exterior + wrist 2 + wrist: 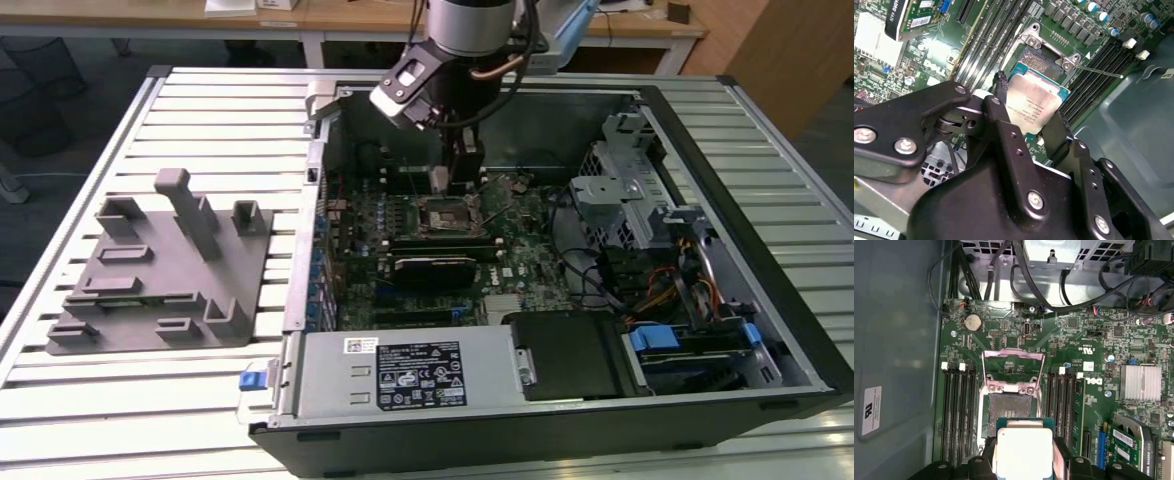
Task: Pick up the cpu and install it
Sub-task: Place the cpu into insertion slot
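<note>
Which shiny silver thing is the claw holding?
The flat square cpu, pinched in the claw near the open socket; the round battery and ribbed block sit on the board.

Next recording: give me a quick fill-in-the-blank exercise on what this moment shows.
1. The gripper is shut on the ____.
2. The cpu is held near the open ____ on the motherboard, not seated in it.
3. The grey fixture plate lies on the exterior view's ____ of the computer case.
Missing words: cpu; socket; left.

Open computer case [561,125] — grey fixture plate [158,280] beside it
</note>
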`<act>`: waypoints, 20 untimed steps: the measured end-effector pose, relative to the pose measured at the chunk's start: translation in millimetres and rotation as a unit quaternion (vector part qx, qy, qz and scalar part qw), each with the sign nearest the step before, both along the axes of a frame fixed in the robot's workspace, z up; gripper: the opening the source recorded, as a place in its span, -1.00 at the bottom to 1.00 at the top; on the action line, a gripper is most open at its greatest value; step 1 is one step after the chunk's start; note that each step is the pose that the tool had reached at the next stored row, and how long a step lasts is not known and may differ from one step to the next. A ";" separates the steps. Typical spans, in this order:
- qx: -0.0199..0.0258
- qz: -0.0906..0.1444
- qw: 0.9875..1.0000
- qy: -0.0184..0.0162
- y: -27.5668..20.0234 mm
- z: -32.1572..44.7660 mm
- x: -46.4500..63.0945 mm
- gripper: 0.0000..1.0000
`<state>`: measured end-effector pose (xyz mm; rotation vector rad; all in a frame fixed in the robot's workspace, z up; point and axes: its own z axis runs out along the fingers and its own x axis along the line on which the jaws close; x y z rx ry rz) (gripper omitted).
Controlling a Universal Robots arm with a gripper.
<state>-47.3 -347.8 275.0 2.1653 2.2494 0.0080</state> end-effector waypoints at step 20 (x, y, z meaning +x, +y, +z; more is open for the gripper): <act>0.000 -0.004 1.000 0.000 3.6 -19.2 0.6 0.06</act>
